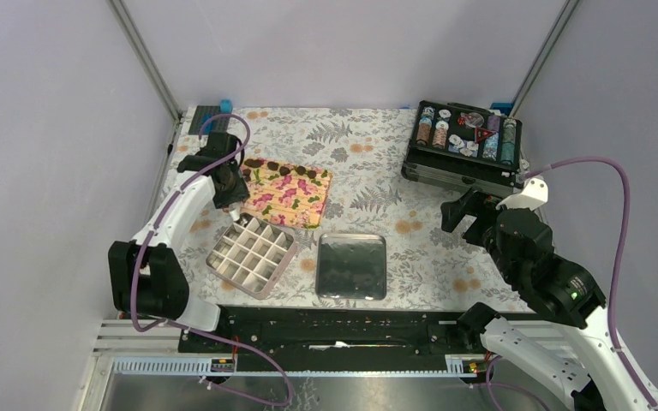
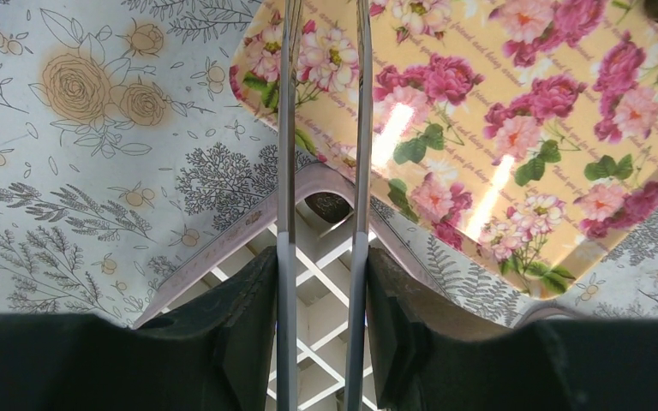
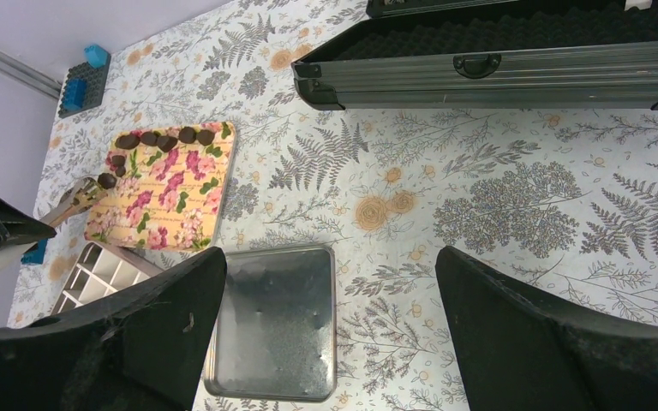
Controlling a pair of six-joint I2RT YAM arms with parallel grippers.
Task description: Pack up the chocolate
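Several dark chocolate pieces (image 1: 284, 170) (image 3: 169, 139) lie along the far and left edges of a yellow floral tray (image 1: 296, 201) (image 2: 514, 103). My left gripper (image 1: 234, 208) (image 2: 321, 257) is shut on metal tongs (image 2: 286, 128) (image 3: 73, 199), above the far corner of the pink gridded box (image 1: 253, 253) (image 2: 223, 248). One dark piece (image 2: 330, 205) sits in that corner cell. The tongs reach out over the floral tray, and in the left wrist view their tips are out of frame. My right gripper (image 1: 461, 221) (image 3: 330, 265) hangs open and empty at the right.
A flat metal lid (image 1: 351, 265) (image 3: 274, 321) lies right of the box. An open case of poker chips (image 1: 463, 145) (image 3: 497, 60) stands at the back right. A small black block with blue parts (image 1: 210, 120) is at the back left corner.
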